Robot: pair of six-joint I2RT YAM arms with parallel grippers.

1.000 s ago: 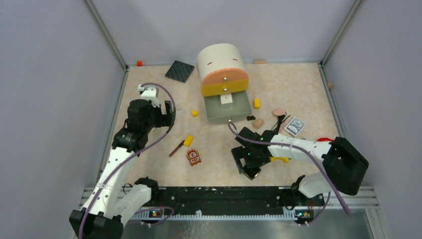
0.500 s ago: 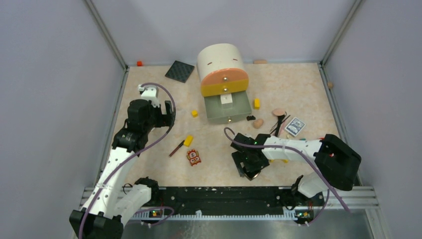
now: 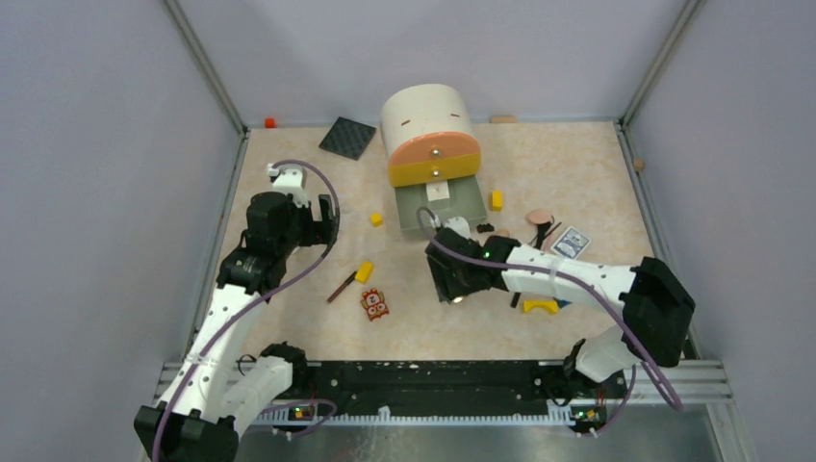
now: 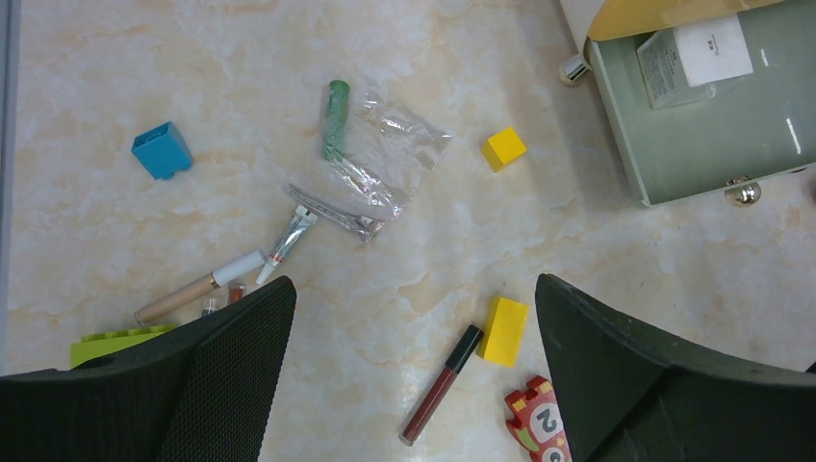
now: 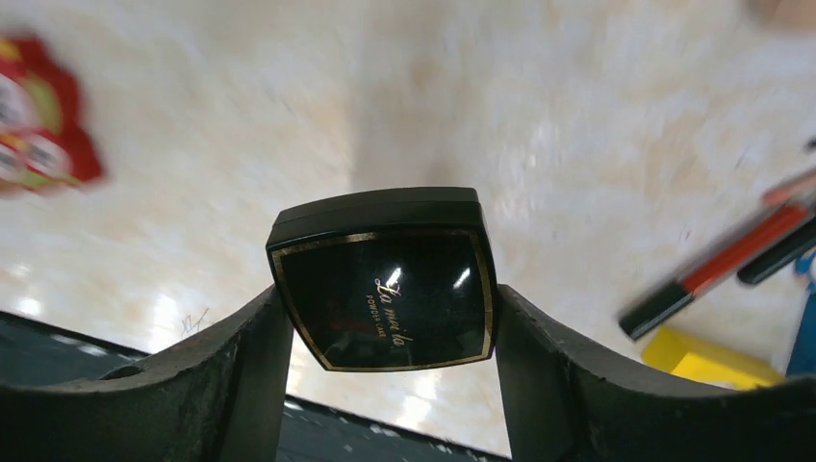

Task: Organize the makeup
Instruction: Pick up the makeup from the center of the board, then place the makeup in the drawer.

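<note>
A black square compact (image 5: 385,284) with gold trim sits clamped between the fingers of my right gripper (image 3: 452,281), off the table, just in front of the open green drawer (image 3: 462,207). That drawer holds a small white box (image 4: 695,56). My left gripper (image 4: 414,298) hangs open above a dark red lip stick (image 4: 441,385) that lies next to a yellow block (image 4: 504,330). A green tube (image 4: 335,117), a beige concealer stick (image 4: 197,285) and a silver tube (image 4: 289,236) lie further left. Red and dark pencils (image 5: 731,260) lie right of the compact.
A beige domed organiser (image 3: 428,120) stands at the back middle over the drawer. An owl-face tile (image 3: 374,304), yellow blocks (image 3: 364,271), a blue block (image 4: 161,150), crumpled clear wrap (image 4: 385,159), a card box (image 3: 571,243) and a black textured tile (image 3: 347,138) are scattered about.
My right gripper has closed on the compact, lifted it and carried it up and left toward the drawer. The left arm has stayed still.
</note>
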